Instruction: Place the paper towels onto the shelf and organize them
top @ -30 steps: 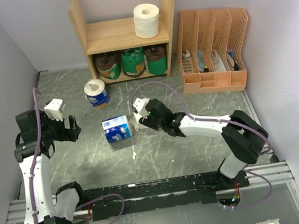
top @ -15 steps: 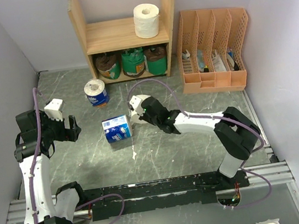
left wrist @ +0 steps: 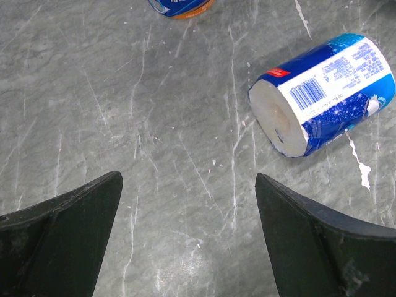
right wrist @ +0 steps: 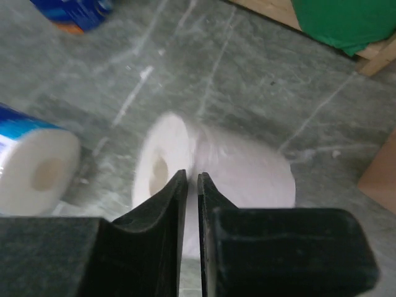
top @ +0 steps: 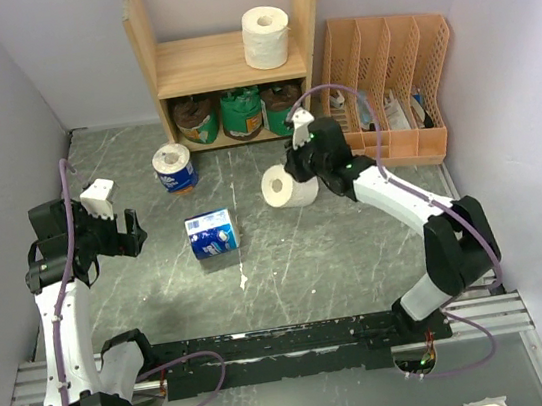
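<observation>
Right gripper [top: 297,166] is extended over mid-table, just beside a plain white roll [top: 282,187] that lies on its side in front of the shelf [top: 200,68]. Judged: this is the roll meant for the next trip to the shelf. In the wrist view the jaws are nearly together, only a thin slit between the black fingers, tips over the upper edge of the roll's end face. Whether they pinch a ply of paper or nothing, I cannot tell, as the roll reads blurred. Left gripper [left wrist: 189,179] hangs well above the table [top: 359,251], jaws spread wide and empty. A blue-and-white wrapped roll [left wrist: 322,93] lies on its side ahead of it, off to one side, so the left arm is probably staged for that pickup. A second blue-wrapped roll [top: 174,168] stands on end farther back, near the shelf's left foot. The upper tier carries one upright white roll [top: 266,37] toward the right, with bare board to its left. The lower tier is packed side by side with a dark brown roll [top: 196,120] and two green-wrapped rolls [top: 241,113]. Materials: the shelf is pale wood, flat boards with tall side panels. The table is grey-green, marbled, veined with white streaks. Wrappers are glossy film with barcode print. Bare rolls are soft, matte, with a hollow core. Peach slotted organizer [top: 386,86] stands right of the shelf, likely no part of the job.
</observation>
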`<state>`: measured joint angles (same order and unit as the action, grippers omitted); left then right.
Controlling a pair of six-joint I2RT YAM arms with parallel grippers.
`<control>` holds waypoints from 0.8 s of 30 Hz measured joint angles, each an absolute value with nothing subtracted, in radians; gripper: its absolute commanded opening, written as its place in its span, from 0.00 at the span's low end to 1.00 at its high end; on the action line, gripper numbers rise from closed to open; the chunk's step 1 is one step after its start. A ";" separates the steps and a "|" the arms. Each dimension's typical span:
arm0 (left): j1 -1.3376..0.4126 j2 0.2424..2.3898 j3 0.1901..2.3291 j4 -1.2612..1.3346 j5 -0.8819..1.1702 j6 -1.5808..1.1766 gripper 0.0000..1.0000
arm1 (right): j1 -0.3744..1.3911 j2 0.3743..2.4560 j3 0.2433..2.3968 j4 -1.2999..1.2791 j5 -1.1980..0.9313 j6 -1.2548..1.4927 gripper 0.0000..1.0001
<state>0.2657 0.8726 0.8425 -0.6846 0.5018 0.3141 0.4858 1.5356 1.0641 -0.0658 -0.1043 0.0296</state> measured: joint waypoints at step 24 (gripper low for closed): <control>0.266 0.873 0.842 -0.685 0.503 0.315 0.99 | 0.585 1.550 1.381 -0.449 -0.115 -0.163 0.39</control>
<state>0.2657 0.8726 0.8425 -0.6849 0.5026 0.3149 0.5846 1.5501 1.3811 -0.4488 -0.1154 -0.1627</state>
